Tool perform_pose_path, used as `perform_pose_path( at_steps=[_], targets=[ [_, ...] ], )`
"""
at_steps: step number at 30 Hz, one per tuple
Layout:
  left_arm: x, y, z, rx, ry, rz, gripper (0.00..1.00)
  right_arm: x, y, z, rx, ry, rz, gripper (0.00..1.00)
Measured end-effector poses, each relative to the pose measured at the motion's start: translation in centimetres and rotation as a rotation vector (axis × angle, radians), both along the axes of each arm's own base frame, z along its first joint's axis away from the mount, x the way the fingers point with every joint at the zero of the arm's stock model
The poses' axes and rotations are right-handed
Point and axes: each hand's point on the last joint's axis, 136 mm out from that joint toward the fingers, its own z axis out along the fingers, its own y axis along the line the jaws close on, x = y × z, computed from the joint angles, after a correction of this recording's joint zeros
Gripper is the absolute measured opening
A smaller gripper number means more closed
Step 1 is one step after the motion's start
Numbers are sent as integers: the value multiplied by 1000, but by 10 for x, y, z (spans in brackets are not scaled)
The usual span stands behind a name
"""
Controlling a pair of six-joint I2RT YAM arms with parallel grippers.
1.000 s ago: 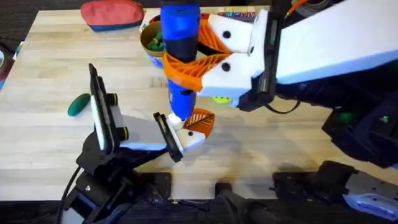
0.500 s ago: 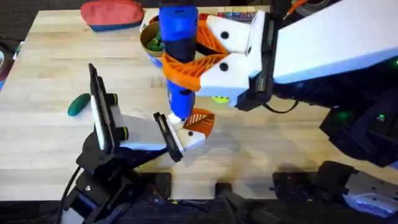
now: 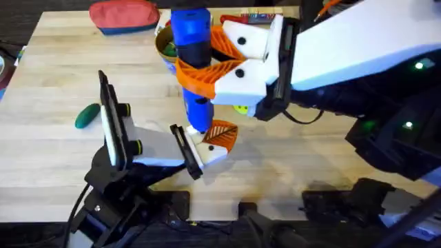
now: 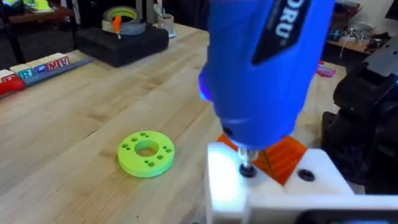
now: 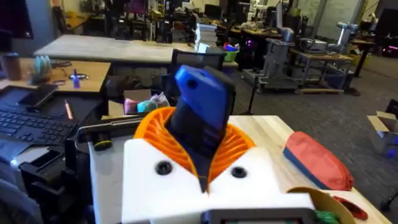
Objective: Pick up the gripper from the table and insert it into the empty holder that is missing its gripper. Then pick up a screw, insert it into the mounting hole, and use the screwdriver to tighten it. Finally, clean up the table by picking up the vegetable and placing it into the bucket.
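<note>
Right tool (image 3: 207, 65) clamping screwdriver (image 3: 191, 41), shifted slightly left since last frame; bit on screw in holder (image 3: 207, 153), held by left tool (image 3: 186, 151). Tightening underway; vegetable (image 3: 87, 116) untouched, frame left.

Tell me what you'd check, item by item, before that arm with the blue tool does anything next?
1. Right end effector grips the screwdriver: ok.
2. Bit sits on the screw: ok.
3. Holder steadied by the left arm: ok; exact hold hidden.
4. Orange gripper seated in the holder: ok.
5. Screw fully tight: cannot tell.
6. Vegetable in the bucket: not ok; it lies on the table.
</note>
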Motion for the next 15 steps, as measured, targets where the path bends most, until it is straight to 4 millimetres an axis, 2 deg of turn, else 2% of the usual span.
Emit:
perform_pose_path(
  at_steps=[11, 15],
  targets=[
    [0, 0, 0, -1, 1, 0, 11, -1, 0, 0, 1, -2, 2, 5],
    [0, 0, 0, -1, -2, 0, 11, -6, -3, 15, 58, -57, 14, 5]
  ],
)
